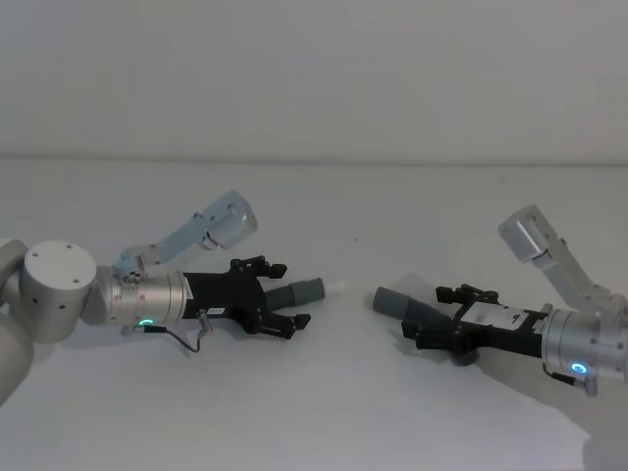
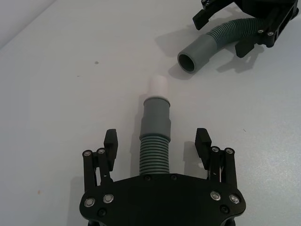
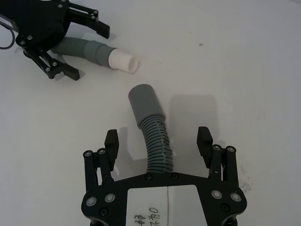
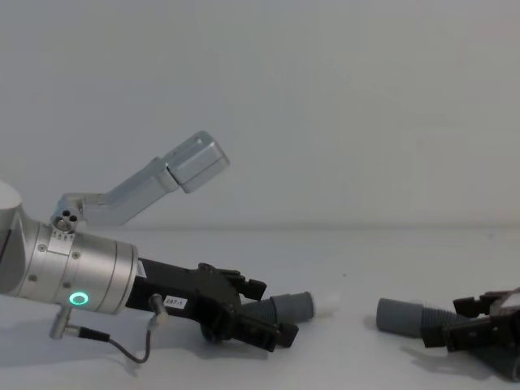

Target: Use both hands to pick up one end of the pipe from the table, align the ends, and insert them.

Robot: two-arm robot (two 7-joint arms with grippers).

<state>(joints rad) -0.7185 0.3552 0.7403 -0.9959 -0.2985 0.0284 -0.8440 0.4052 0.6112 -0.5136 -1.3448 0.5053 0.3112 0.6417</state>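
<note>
1. The short hose (image 2: 154, 150) is lying on the table (image 1: 334, 422), left of centre in the head view. Its cuff (image 2: 155, 115) and white tip (image 2: 158, 85) are pointing toward the frame's right. The longer hose (image 3: 157, 148) is lying right of centre, and its plain cuff (image 3: 145, 104) is facing back toward that tip across a stretch of bare table.
2. The left gripper (image 2: 156, 139) is straddling the short hose's ribbed body with its jaws spread wide, neither finger touching it. The right gripper (image 3: 157, 138) is straddling the longer hose the same way, so nothing is being gripped.
3. Both grippers are reaching in low over the table, so a slightly deeper approach is risking fingertips scraping the surface.
4. Closing off-centre is likely risking a roll or sideways squirt, since the round ribbed bodies are resting loose.
5. Both are lining up on soft ribs behind the cuffs, so each lifted end may be drooping or wobbling.
6. The longer hose is curving, so its cuff is pointing off the right gripper's axis. Aligning by the grippers alone may leave the white tip catching the rim and buckling the hose.
</note>
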